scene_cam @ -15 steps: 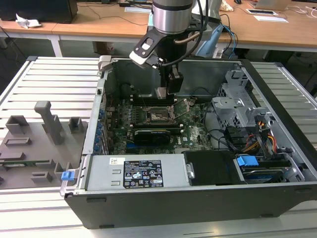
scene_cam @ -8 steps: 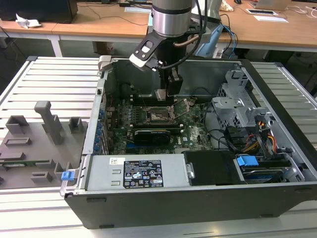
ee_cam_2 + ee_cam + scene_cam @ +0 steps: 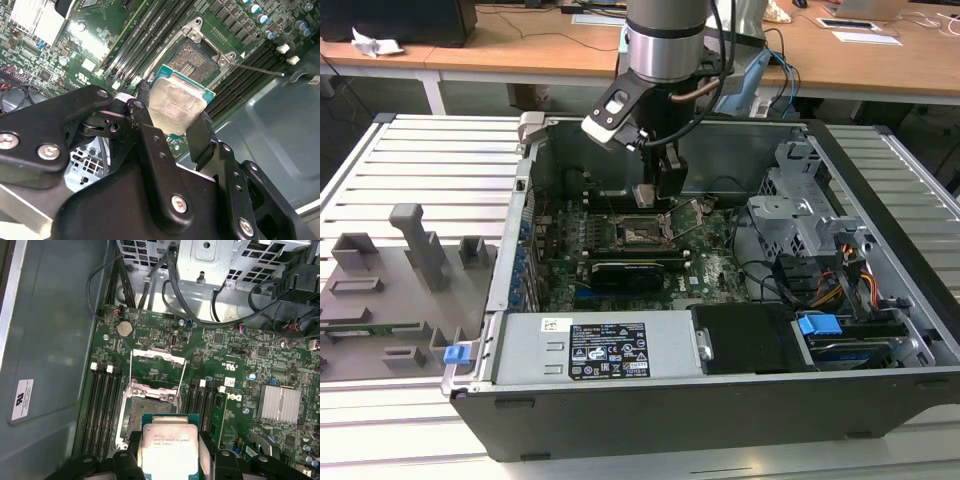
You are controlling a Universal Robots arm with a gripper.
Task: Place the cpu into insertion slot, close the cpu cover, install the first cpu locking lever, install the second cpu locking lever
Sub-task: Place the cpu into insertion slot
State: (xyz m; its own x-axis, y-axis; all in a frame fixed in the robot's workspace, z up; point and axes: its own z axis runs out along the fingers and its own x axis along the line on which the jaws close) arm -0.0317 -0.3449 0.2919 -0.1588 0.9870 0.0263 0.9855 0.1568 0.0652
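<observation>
The hand (image 3: 174,111) was clamped on the cpu (image 3: 176,102) by its edges, holding it over the uncovered insertion slot (image 3: 199,57) inside the computer case (image 3: 880,400), the cpu cover (image 3: 158,362) flipped open.

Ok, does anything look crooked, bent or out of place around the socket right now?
Nothing stands out. The chip sits square in the gripper, above the open socket and apart from it. The cover is swung up clear of the socket, and I see no damage or stray parts on the board.
</observation>
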